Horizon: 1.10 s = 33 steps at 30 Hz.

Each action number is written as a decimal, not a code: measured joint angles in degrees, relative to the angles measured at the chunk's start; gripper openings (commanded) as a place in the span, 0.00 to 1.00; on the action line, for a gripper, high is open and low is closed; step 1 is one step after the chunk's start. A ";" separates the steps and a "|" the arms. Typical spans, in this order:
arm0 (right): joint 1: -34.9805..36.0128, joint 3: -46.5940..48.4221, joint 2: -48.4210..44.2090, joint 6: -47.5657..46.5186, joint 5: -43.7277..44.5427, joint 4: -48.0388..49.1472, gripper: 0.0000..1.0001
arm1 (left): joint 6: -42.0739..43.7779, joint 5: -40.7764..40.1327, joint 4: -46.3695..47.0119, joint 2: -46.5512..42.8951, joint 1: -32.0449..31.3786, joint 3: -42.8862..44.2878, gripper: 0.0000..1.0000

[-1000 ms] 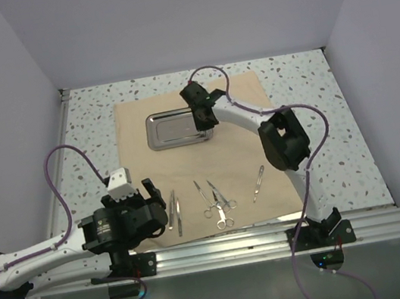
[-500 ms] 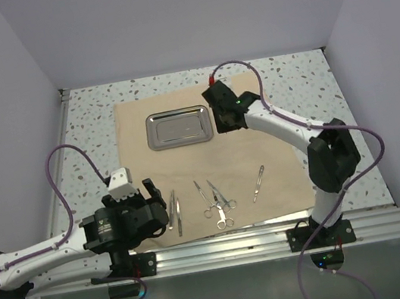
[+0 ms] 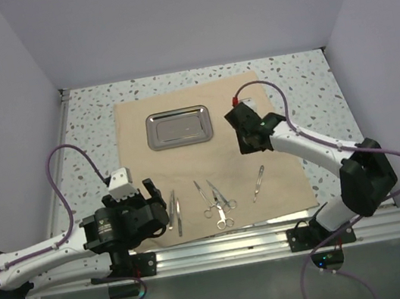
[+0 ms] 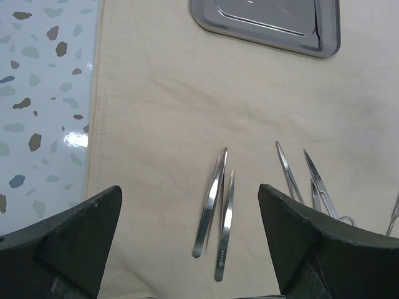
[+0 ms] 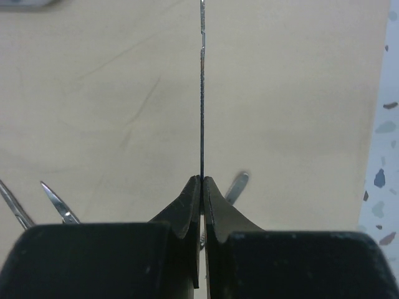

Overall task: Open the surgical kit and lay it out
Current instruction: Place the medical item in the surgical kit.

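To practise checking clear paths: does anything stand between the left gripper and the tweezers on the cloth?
Nothing visible does. The open left gripper faces the tweezers, which lie on bare cloth; the scissors lie off to one side.

Cloth (image 3: 187, 167): on table (image 3: 89, 129).
Tray (image 3: 178, 127): on cloth, at the back.
Tweezers (image 4: 210, 205): front left on cloth.
Scissors (image 4: 288, 174): right of tweezers.
Metal strip (image 5: 201, 93): pinched in right gripper (image 5: 201, 180), above cloth.

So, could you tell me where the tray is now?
Top view: the tray lies on the far half of the cloth, left of centre, beyond the tweezers and scissors.
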 measured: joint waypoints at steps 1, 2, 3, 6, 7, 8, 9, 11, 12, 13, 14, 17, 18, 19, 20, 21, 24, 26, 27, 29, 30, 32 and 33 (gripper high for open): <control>0.00 -1.70 -1.60 0.50 0.28 -0.20 0.00 | 0.00 0.00 0.00 0.02 0.00 0.00 0.95; 0.00 -3.23 -3.10 1.05 0.37 -0.31 0.00 | 0.00 0.00 0.00 0.04 0.00 0.00 0.95; 0.00 -5.38 -5.11 1.77 0.35 -0.33 0.00 | 0.00 0.00 0.00 0.09 0.00 0.00 0.95; 0.00 -11.78 -12.17 4.42 -0.50 -1.31 0.00 | 0.00 0.00 0.00 0.09 -0.02 0.00 0.95; 0.00 -13.66 -14.53 5.33 -1.01 -1.66 0.00 | 0.00 0.00 0.00 0.09 -0.02 0.00 0.95; 0.00 -15.41 -16.59 6.38 -1.75 -1.73 0.00 | 0.00 0.00 0.00 0.09 -0.02 0.00 0.95; 0.00 -17.20 -18.62 7.48 -2.93 -1.29 0.00 | 0.00 0.00 0.00 0.07 -0.02 0.00 0.94; 0.17 -20.90 -21.62 9.66 -5.09 -0.98 0.00 | 0.00 0.00 0.00 0.02 -0.02 0.00 0.95; 0.55 -22.91 -22.67 10.91 -6.14 -0.26 0.00 | 0.00 0.00 0.00 0.02 -0.04 0.00 0.94; 0.94 -24.55 -23.10 11.89 -7.10 0.13 0.00 | 0.00 0.00 0.00 0.02 -0.04 0.00 0.94; 1.77 -26.51 -23.30 13.20 -8.24 0.59 0.00 | 0.00 0.00 0.00 0.02 -0.02 0.00 0.94; 5.03 -31.74 -21.84 16.68 -10.51 2.43 0.00 | 0.00 0.00 0.00 0.02 -0.04 -0.02 0.94; 5.99 -32.85 -20.96 17.66 -11.17 2.89 0.00 | 0.00 0.00 0.00 0.02 -0.04 -0.02 0.94; 6.82 -33.70 -20.22 18.45 -11.45 3.41 0.00 | 0.00 0.00 0.00 0.02 -0.04 -0.02 0.94; 7.30 -34.21 -19.82 19.19 -11.52 4.00 0.00 | 0.00 0.00 0.00 0.02 -0.04 0.00 0.94; 7.48 -34.21 -19.96 19.61 -11.52 4.20 0.30 | 0.00 0.00 0.00 0.02 -0.04 -0.02 0.95; 7.65 -34.03 -20.35 21.51 -12.20 5.29 0.83 | -0.02 0.00 0.00 0.04 -0.04 -0.02 0.95; 8.02 -33.42 -21.59 21.38 -12.00 4.48 0.84 | 0.00 0.00 0.00 0.02 -0.04 0.00 0.94; 8.00 -32.83 -22.77 21.49 -11.30 3.10 0.85 | -0.02 0.00 0.00 0.02 -0.04 -0.02 0.94; 7.98 -30.36 -25.44 21.53 -9.51 -0.46 0.85 | 0.00 0.00 -0.02 0.02 -0.04 -0.02 0.94; 7.96 -28.48 -26.62 21.33 -8.50 -1.97 0.86 | 0.00 0.00 0.00 0.02 -0.04 -0.02 0.94; 7.93 -23.61 -27.85 20.59 -6.64 -3.93 0.86 | 0.00 0.00 0.00 0.02 -0.04 0.00 0.95; 7.93 -20.44 -27.52 19.98 -5.90 -4.31 0.85 | 0.00 0.00 0.00 0.02 -0.04 0.00 0.95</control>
